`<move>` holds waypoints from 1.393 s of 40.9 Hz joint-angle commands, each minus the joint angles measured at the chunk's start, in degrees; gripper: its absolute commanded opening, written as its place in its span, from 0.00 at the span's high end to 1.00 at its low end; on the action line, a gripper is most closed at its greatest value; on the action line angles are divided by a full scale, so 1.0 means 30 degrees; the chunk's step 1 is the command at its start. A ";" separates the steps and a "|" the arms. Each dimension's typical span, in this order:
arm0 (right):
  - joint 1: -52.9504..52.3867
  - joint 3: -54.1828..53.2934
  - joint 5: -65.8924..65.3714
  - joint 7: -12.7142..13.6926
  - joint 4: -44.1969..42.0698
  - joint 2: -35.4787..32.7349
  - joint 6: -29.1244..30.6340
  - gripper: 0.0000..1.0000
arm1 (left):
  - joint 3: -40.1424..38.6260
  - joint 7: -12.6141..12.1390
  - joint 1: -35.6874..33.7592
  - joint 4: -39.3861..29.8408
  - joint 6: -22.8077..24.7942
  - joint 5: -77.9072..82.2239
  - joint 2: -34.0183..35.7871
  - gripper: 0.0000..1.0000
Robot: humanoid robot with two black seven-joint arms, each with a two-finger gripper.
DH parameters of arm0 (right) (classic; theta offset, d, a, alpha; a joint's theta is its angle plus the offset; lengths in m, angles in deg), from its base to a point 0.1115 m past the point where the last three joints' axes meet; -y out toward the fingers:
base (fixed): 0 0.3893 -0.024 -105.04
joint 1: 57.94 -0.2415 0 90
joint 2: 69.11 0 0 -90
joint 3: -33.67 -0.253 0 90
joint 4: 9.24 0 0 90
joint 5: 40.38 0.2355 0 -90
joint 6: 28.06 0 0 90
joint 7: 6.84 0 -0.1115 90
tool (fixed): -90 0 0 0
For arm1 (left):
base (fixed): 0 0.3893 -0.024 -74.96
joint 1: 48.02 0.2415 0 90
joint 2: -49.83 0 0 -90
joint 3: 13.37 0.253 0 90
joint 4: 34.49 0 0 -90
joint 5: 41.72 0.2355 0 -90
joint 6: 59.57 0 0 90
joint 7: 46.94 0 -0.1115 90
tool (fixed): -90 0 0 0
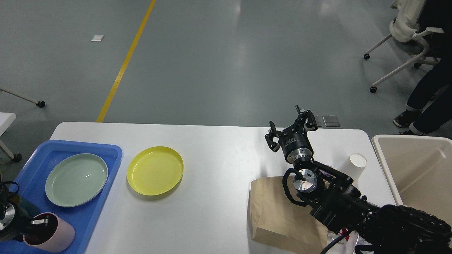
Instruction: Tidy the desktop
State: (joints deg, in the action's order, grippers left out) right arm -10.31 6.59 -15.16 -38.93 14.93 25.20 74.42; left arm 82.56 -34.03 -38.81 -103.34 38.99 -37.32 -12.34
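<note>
The white desktop (219, 165) fills the lower view. On it are a yellow plate (155, 170), a brown paper bag (270, 211) and a white paper cup (356, 164). A blue tray (76, 145) at the left edge holds a pale green plate (76, 179). My left gripper (35, 224) is letting go of the rim of a pink cup (58, 235), with one finger inside it, over the tray's near end. My right gripper (289, 126) is open and empty, raised above the desktop beyond the paper bag. My right arm covers part of the bag.
A beige bin (388, 165) stands off the desktop's right edge. A wheeled chair (402, 38) and a seated person's legs (427, 102) are at the far right. Grey floor with a yellow line (123, 63) lies beyond.
</note>
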 commanded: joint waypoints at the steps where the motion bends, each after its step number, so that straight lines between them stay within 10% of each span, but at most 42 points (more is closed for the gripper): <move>1: 0.0000 -0.0027 0.0000 0.0000 -0.0002 0.0000 0.0000 0.00 | 0.0220 0.0060 -0.0403 -0.0049 0.0515 0.0001 0.0418 0.00; 19: 0.0000 0.0003 0.0000 0.0000 0.0027 0.0000 0.0000 0.00 | 0.0192 0.1669 -0.5676 0.1035 0.9508 -0.0087 0.2470 0.00; 32: 0.0000 0.0003 0.0000 0.0000 -0.0002 0.0000 0.0000 0.00 | 0.0074 0.2346 -0.6850 0.0859 1.0829 -0.5092 0.2529 0.00; 43: 0.0000 0.0003 0.0000 0.0000 0.0027 0.0000 0.0000 0.00 | -0.2588 0.2053 -0.5035 0.0829 0.9865 -0.8348 0.2382 0.00; 57: 0.0000 0.0003 0.0000 0.0000 -0.0002 0.0000 0.0000 0.00 | -0.8594 -0.0262 0.0355 0.0683 -0.0359 -0.8933 0.0771 0.01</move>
State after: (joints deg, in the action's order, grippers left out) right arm -10.31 6.60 -15.15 -38.91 14.92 25.20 74.42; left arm 61.74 -34.21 -41.79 -101.16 45.31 -63.00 -8.59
